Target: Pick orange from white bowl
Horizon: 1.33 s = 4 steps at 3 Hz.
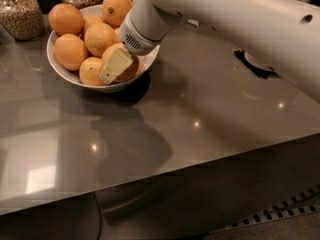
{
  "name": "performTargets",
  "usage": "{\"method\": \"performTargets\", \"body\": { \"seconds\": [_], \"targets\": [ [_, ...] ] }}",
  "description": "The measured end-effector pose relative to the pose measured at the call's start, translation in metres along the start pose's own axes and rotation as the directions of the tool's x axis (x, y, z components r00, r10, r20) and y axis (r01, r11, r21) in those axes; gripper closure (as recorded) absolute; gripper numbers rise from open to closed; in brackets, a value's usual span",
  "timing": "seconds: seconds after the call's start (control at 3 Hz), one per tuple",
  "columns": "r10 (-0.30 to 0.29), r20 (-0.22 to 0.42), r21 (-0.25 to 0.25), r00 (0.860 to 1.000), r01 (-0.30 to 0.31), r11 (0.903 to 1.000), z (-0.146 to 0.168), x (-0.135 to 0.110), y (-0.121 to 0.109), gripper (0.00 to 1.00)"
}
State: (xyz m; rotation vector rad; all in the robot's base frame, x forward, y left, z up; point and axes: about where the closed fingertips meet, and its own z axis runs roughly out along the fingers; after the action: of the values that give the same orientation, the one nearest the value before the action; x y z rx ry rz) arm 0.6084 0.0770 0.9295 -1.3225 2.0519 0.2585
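The orange I am after sits at the front right of the white bowl, low against the rim, with the gripper pressed over its near face. From this angle I cannot tell whether the gripper has hold of the fruit or only rests on it.

To do this step well, I judge the grip should straddle the widest part of the orange. It is round and will squirt sideways if pinched off-centre. I would then lift straight up and slowly, because the neighbouring oranges lean on one another and could roll. The bowl might also skid on the glossy counter if the wall is nudged.

The orange skin looks matte and dimpled, which should give fair friction. The bowl is smooth glazed ceramic with sloped sides. One fruit at the back shows a dark stem dot. The white arm is hard, rounded plastic, and a glass jar of grains stands just beside the bowl's left.
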Motion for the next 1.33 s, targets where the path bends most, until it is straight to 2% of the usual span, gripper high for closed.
{"method": "performTargets", "body": {
  "seconds": [0.33, 1.0, 1.33],
  "targets": [
    [-0.001, -0.016, 0.002, 1.000, 0.001, 1.0000, 0.0067, 0.0042, -0.0059, 0.29],
    [-0.016, -0.037, 0.015, 0.999, 0.017, 0.9998, 0.0100, 0.0047, -0.0115, 0.74],
    [-0.051, -0.078, 0.045, 0.996, 0.054, 0.9975, 0.0071, 0.0021, -0.0121, 0.97]
  ]
}}
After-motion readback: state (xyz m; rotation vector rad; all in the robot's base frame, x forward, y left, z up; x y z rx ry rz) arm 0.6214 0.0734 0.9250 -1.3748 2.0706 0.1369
